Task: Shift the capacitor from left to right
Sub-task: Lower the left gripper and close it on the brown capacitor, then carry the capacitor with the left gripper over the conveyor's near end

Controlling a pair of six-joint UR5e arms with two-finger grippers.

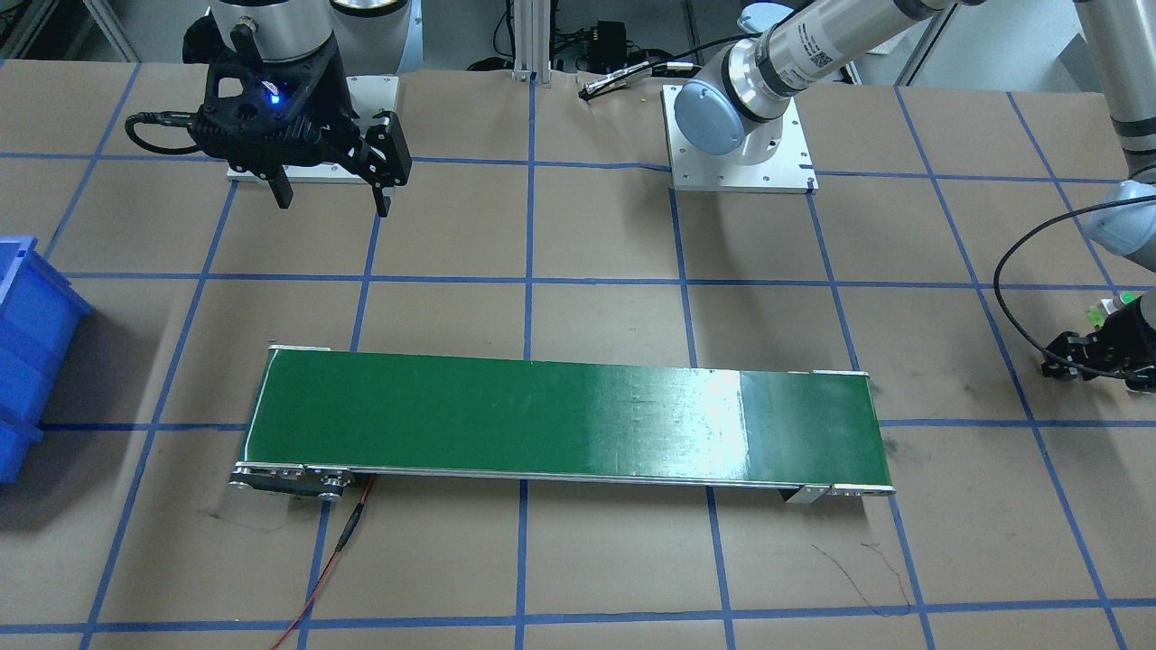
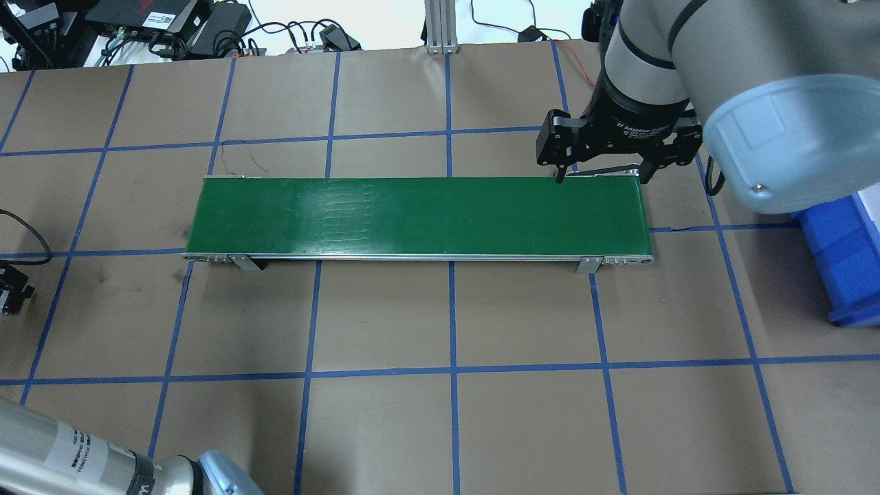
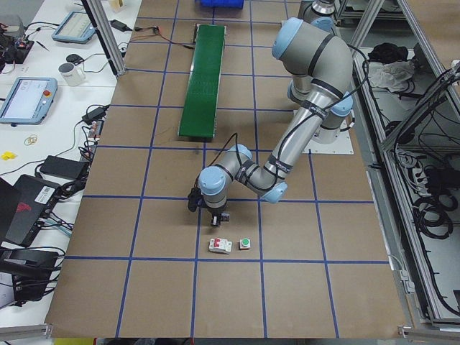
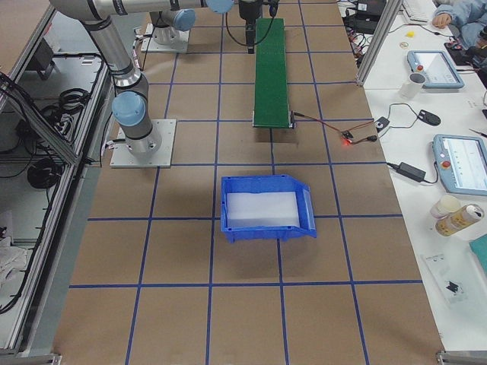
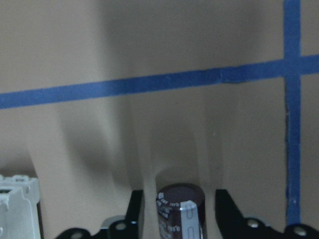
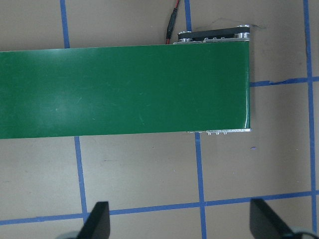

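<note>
Item: capacitor (image 5: 180, 214), dark brown-black body w/ pale stripe down one side, seen end-on in the left wrist view. Loc.: robot's left end of table (image 2: 522, 309), well apart from the green conveyor belt (image 2: 419, 216), between the fingers (image 5: 134, 211) of the left gripper (image 3: 218, 218). Left claw: spread, one finger either side of the capacitor, thin sliver of table showing on each side, so not pinching it. The capacitor rests on the table. Nearby: white-grey blocky part (image 3: 220, 246) just beside the gripper; small white part w/ green cap (image 3: 244, 244) next to that. Right gripper (image 2: 603, 179): claw spread wide, nothing in it, hanging over the belt's right end at its far edge. Blue bin (image 4: 266, 207): on the table past the belt's right end. Table surface: brown paper w/ blue tape grid.
</note>
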